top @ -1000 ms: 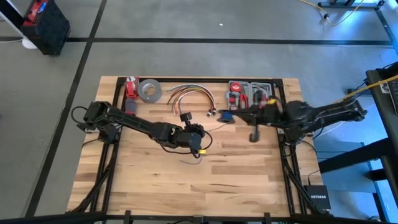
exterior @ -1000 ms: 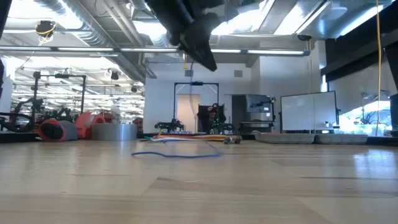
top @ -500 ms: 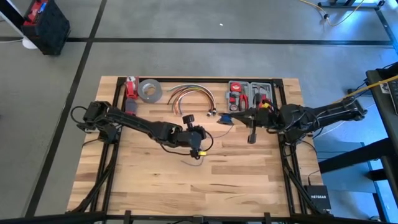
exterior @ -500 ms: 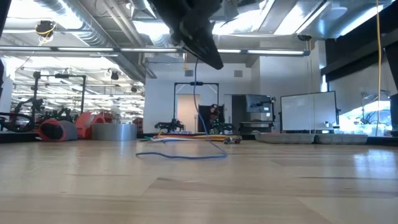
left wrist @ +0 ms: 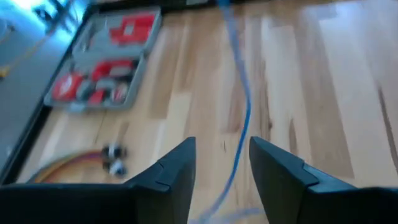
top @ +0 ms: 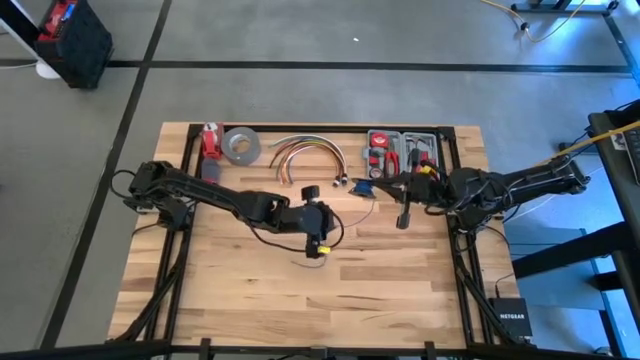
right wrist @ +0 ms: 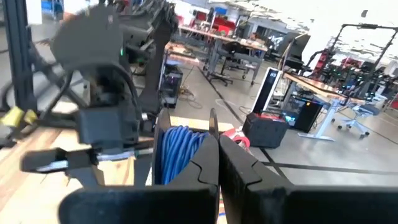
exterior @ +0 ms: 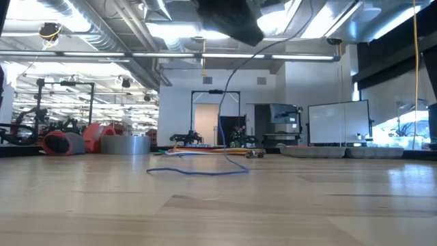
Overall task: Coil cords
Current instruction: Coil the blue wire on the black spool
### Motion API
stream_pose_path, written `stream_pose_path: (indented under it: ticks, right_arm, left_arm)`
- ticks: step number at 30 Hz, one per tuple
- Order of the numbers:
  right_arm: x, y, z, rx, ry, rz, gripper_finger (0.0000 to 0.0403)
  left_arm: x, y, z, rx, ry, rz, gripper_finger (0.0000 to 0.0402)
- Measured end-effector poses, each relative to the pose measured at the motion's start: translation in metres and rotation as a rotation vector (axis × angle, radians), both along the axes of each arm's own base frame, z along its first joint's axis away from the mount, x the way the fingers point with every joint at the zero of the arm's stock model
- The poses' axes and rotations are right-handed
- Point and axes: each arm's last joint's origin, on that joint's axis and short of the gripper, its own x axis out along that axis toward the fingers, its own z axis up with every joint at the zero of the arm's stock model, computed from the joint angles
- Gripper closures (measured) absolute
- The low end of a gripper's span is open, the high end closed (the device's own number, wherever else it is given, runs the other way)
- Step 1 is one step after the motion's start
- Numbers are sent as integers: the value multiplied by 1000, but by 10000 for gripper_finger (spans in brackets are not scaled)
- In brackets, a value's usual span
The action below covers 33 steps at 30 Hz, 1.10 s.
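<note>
Left gripper (left wrist: pixel 221 171): held above the middle of the table (top: pixel 400 290); its two fingers are parted, with a visible gap. The cords (left wrist: pixel 239 124) are seen passing through that gap without being pinched; the wire is judged released, not gripped.

Cords, loose part: a thin bluish strand lies in a low loop on the boards (exterior: pixel 198 171) and rises from there in an arc toward the arm overhead. In the high view only a faint stretch of it (top: pixel 352 205) can be made out between the two grippers. Its long axis is judged to run from the left gripper (top: pixel 318 240) toward the right side of the table.

Right gripper (top: pixel 404 215): near the right edge, beside the tool case (top: pixel 400 152); its fingers (right wrist: pixel 245 168) are pressed together. A wound blue bundle of the cords (right wrist: pixel 177 155) is held by them.

Relation for the next move: the slack lies below and ahead of the left gripper, which is the nearer arm to the loose loop; the coiled portion is nearer the right.

Far side of the table: duct tape roll (top: pixel 241 146), arched coloured cables (top: pixel 305 150), red object (top: pixel 210 140).

Writing: one label on a box beside the table (top: pixel 511 316), too small to be read with confidence.
</note>
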Motion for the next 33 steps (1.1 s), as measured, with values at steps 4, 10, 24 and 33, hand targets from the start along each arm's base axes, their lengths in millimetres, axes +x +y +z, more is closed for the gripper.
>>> stream_pose_path:
  ticks: [4,10,24,33]
  right_arm:
    - [8,3,-6,-8,31,31,402]
    - [19,5,-14,-20,67,20,402]
    - [42,8,-32,-76,130,-65,402]
    - [42,8,-33,-87,140,-78,402]
  left_arm:
    - [8,-2,-3,22,-37,-28,261]
    - [14,-3,-17,-4,-3,-42,263]
    - [18,-9,-37,-150,82,-107,263]
    - [18,-10,-37,-218,87,-122,263]
